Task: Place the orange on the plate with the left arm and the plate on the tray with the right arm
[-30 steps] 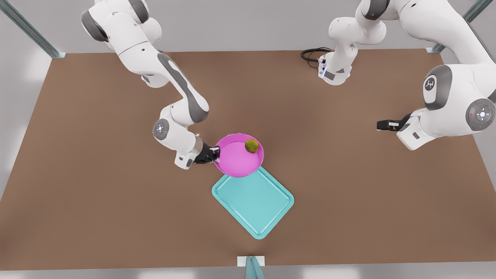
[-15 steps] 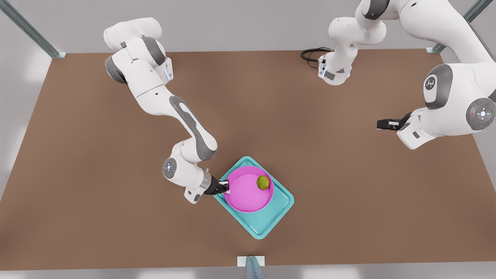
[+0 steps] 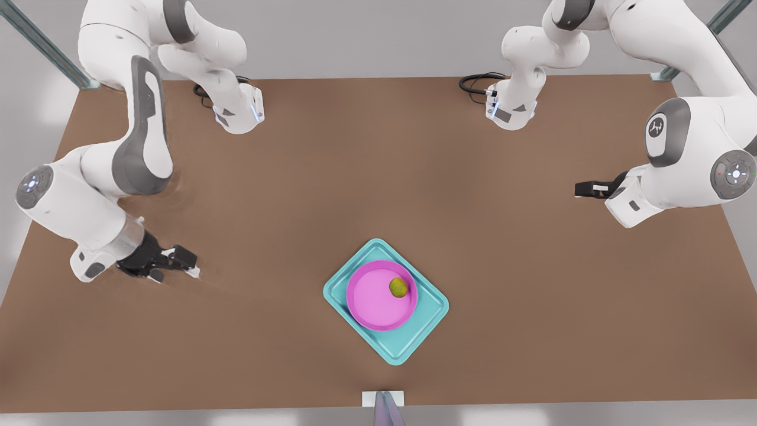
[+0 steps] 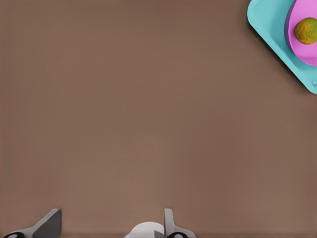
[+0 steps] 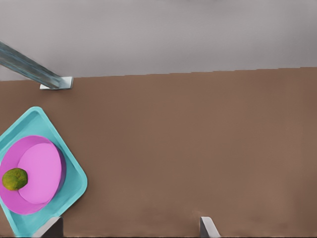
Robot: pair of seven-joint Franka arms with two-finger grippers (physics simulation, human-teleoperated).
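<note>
The right gripper [image 3: 190,264] has drawn back, jaws apart, leaving the plate [image 3: 372,299] with its orange [image 3: 398,287] resting free on the tray [image 3: 429,310], well apart from it; the left gripper [image 3: 582,189], also spread, waits farther away

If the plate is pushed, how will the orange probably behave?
The orange is round and lies loose near the rim of the plate, so it would probably roll. The raised rim may stop it. It looks small, likely light.

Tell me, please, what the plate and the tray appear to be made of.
The plate: probably plastic, given its uniform pink colour and smooth matte surface without glaze glints. The tray: probably plastic too, flat teal with moulded rounded corners and rim.
</note>
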